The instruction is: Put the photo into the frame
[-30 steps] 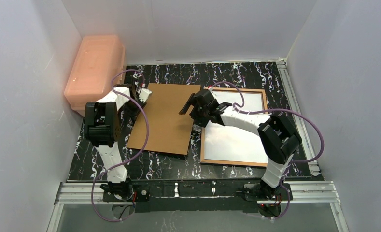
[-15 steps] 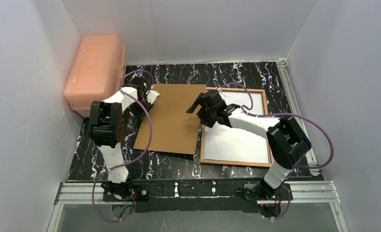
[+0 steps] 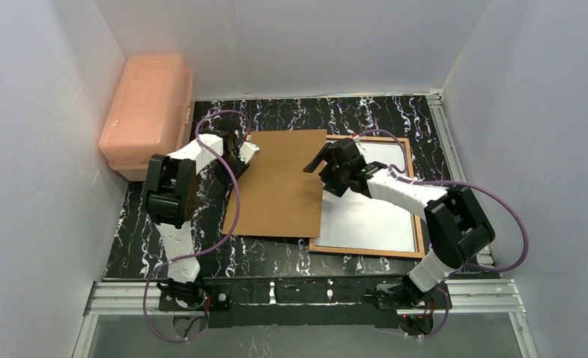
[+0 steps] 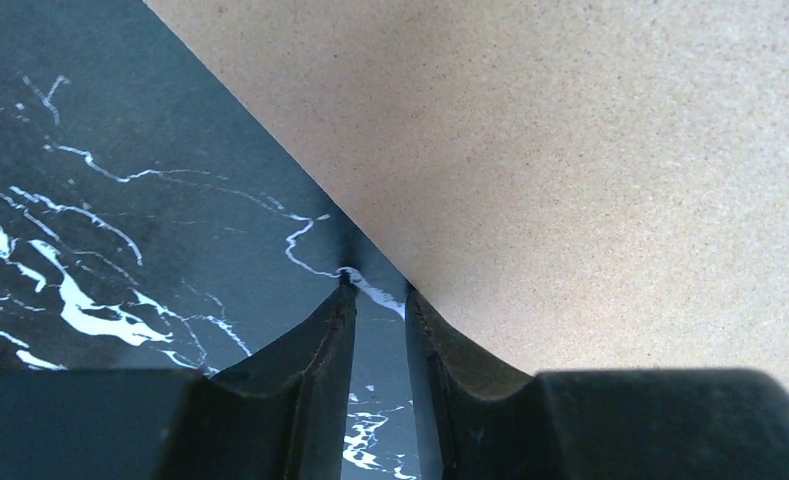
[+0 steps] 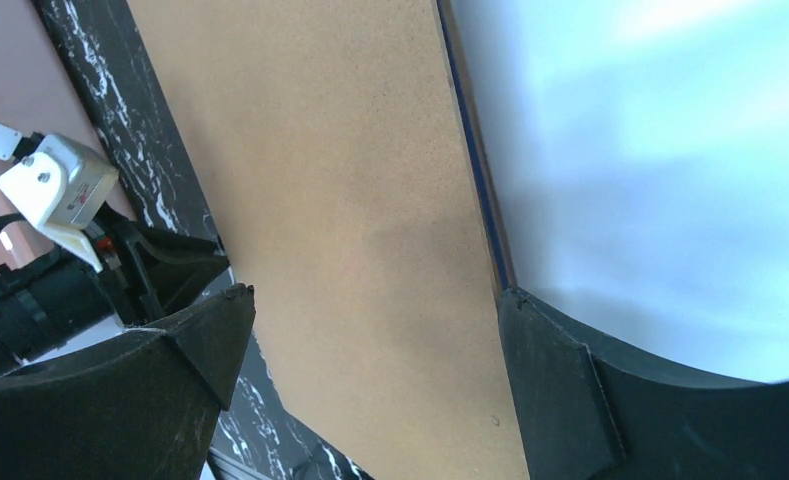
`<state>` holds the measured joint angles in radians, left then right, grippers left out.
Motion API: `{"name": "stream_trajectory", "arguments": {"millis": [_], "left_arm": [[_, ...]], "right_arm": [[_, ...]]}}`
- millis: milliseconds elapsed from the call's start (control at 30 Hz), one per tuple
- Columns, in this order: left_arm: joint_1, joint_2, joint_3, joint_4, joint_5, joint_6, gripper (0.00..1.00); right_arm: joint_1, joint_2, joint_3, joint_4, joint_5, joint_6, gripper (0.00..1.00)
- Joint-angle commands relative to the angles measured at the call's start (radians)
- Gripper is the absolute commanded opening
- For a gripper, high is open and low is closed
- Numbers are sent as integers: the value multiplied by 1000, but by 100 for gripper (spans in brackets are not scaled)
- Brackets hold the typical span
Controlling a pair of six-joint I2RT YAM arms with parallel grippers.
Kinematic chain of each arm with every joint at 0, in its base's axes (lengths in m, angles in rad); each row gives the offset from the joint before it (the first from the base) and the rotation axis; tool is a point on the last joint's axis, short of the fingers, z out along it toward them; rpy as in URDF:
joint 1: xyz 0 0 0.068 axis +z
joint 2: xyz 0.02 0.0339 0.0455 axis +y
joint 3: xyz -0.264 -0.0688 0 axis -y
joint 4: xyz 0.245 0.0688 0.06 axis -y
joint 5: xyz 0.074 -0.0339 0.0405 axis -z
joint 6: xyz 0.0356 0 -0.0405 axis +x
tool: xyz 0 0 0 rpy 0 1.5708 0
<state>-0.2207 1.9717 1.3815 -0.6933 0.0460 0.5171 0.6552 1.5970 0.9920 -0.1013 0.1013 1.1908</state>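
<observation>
Board shift: the brown board (image 3: 279,186) has slid right across the table (image 3: 276,112) over the last second. Its right edge was clear of the frame (image 3: 361,250) and now overlaps the frame's left rail.
Left arm: it has travelled right with the board. The left claw (image 3: 240,151) sits about midway along the board's left edge.
Left claw state: the fingers (image 4: 320,330) are a narrow slit apart with only table showing between them. One finger lies against the board's edge, so I read this as pushing, not pinching.
Right arm: it has also swung right. The right claw (image 3: 322,175) hangs wide and empty over the seam between the board's right edge and the frame's left rail.
Meaning for task: the board is being brought over the frame, which looks like closing up the back. That only helps if the print is already inside.
Photo: no beach picture can be read in any view. The pale glossy sheet (image 3: 365,220) inside the frame may be the print face down or glare off the pane; I cannot tell which.
Frame place: right half of the table, close to the right edge. The wood-brown side is up, so it is probably face down.
Frame axis: the long side runs from the near edge to the far edge, almost square to the table.
Board axis: also near to far, but the near end is skewed left, so it is not yet parallel with the frame.
</observation>
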Motion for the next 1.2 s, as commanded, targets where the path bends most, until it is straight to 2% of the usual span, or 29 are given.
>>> {"name": "stream_trajectory", "arguments": {"millis": [0, 333, 633, 800, 1033, 1167], "left_arm": [[-56, 58, -19, -34, 222, -48, 25], [-56, 61, -19, -34, 219, -48, 23], [-57, 58, -18, -34, 179, -40, 22], [-57, 60, -17, -34, 171, -40, 21], [-57, 56, -23, -29, 153, -31, 20], [-57, 56, -21, -29, 152, -29, 20]], "right_arm": [[-15, -38, 11, 46, -81, -28, 99], [-107, -25, 7, -78, -170, -174, 99], [-152, 75, 170, -328, -182, -425, 99], [-186, 64, 136, -278, -184, -484, 99], [-250, 105, 82, -109, -370, -475, 98], [-258, 120, 72, -61, -409, -472, 94]]}}
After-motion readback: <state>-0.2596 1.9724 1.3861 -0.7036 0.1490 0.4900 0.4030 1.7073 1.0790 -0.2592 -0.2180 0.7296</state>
